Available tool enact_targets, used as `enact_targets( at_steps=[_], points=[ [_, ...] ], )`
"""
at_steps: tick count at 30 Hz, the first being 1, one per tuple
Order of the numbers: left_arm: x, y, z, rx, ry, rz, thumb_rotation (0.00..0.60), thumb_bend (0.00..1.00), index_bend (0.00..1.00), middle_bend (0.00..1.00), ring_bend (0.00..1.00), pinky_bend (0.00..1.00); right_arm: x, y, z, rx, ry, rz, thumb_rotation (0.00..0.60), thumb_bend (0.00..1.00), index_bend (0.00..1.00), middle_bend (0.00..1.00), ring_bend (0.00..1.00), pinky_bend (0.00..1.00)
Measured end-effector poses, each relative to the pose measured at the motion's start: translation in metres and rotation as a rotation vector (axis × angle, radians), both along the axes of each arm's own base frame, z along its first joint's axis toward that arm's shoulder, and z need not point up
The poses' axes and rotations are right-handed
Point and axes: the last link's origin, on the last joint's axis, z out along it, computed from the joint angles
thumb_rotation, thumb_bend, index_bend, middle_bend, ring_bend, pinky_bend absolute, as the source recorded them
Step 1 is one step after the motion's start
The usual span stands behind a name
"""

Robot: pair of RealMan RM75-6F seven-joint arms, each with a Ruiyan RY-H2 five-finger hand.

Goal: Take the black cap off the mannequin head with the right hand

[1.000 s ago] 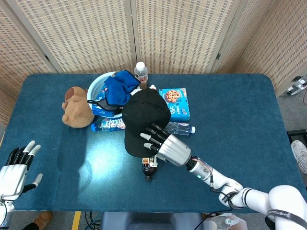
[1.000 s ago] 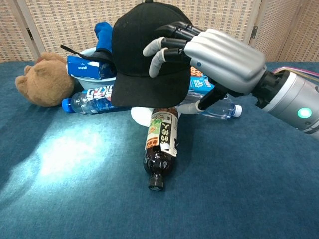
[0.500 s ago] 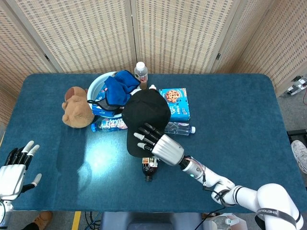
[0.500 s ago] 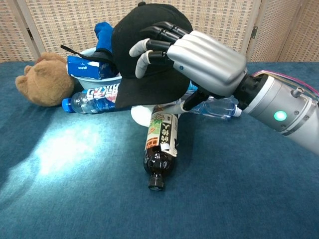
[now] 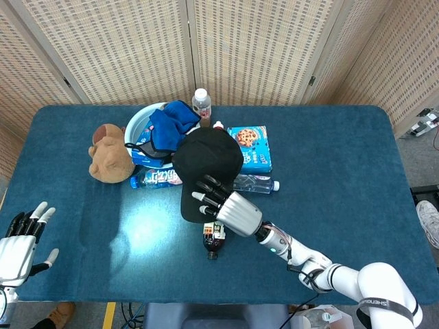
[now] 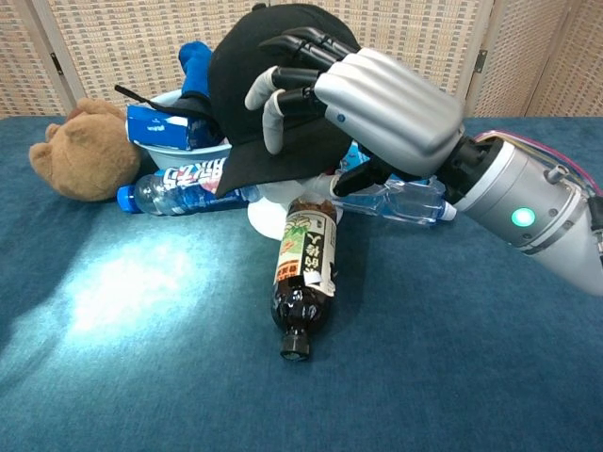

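Note:
The black cap (image 5: 206, 154) (image 6: 243, 85) sits tilted on the white mannequin head (image 6: 269, 209), of which only the lower part shows under the brim in the chest view. My right hand (image 5: 226, 205) (image 6: 377, 99) grips the cap from the front, with the fingers (image 6: 283, 80) curled over the crown and the thumb tucked under the brim. My left hand (image 5: 17, 240) hangs apart at the table's near left corner, fingers spread, holding nothing.
A dark bottle (image 5: 212, 240) (image 6: 303, 273) lies just in front of the mannequin head. Behind and beside it are a clear water bottle (image 5: 257, 184), a blue-labelled bottle (image 6: 179, 184), a cookie box (image 5: 250, 147), a blue bowl (image 5: 140, 123) with cloth, a teddy bear (image 5: 110, 154) and an upright bottle (image 5: 201, 104).
My right hand has pushed in to the left and closed more over the cap. The cap has tipped up and back, baring more of the white head. The left hand barely moved.

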Motion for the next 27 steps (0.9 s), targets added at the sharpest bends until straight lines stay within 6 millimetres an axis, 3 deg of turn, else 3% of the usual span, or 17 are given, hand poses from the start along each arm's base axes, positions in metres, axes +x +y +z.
enact_targets(
  at_steps=[10, 27],
  points=[
    [0.000, -0.001, 0.000, 0.003, -0.002, -0.001, 0.600, 0.28, 0.07, 0.00, 0.07, 0.00, 0.010, -0.010, 0.003, -0.037, -0.053, 0.004, 0.600, 0.54, 0.80, 0.38, 0.15, 0.00],
    [-0.002, -0.003, 0.000, 0.006, -0.007, 0.004, 0.600, 0.28, 0.07, 0.00, 0.07, 0.00, 0.037, -0.040, 0.024, -0.121, -0.182, -0.039, 0.600, 0.54, 0.85, 0.43, 0.19, 0.00]
  ],
)
